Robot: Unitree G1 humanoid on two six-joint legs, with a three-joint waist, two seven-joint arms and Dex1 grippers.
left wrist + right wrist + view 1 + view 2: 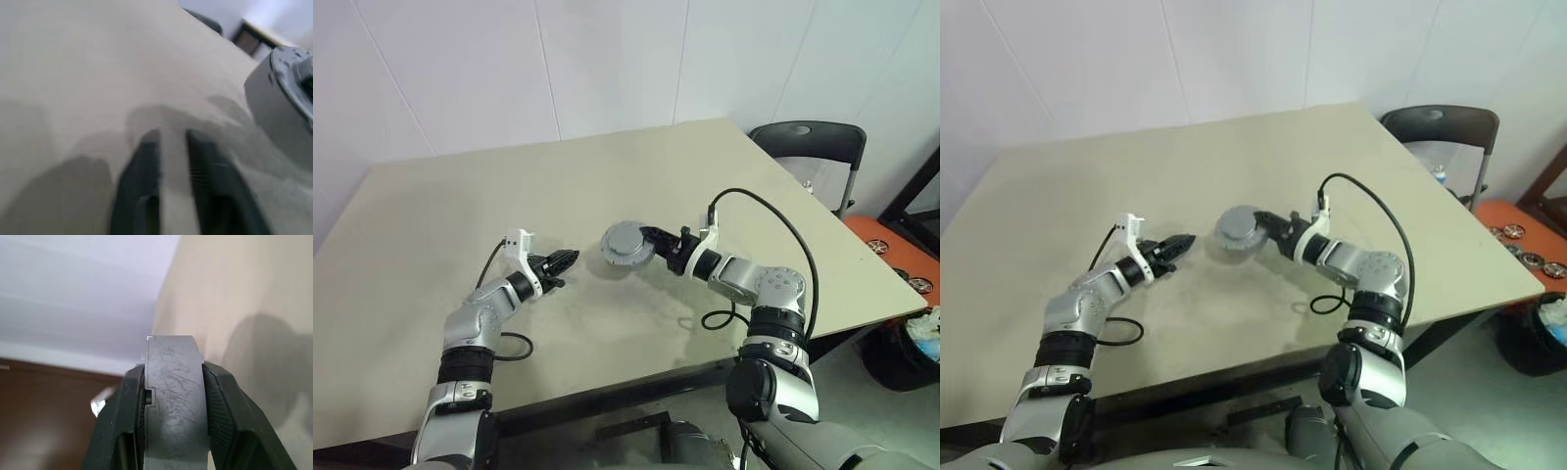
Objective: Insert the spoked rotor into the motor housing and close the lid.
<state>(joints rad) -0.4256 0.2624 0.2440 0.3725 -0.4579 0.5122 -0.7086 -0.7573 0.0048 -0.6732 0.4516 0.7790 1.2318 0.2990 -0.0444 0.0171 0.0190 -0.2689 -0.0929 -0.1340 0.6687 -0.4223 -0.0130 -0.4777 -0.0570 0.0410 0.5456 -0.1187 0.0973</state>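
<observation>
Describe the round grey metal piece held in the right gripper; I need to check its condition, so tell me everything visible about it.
The round grey metal motor housing is a short, thick disc with a flat, closed face and a matte, lightly scratched rim; a seam with a small step runs around its edge. It looks closed, with no windings or spokes showing. It is held above the beige table, roughly level, a flat face up. The right gripper clamps it across its thickness, one black finger on each flat face. Nothing else touches it; the left gripper is apart from it.
</observation>
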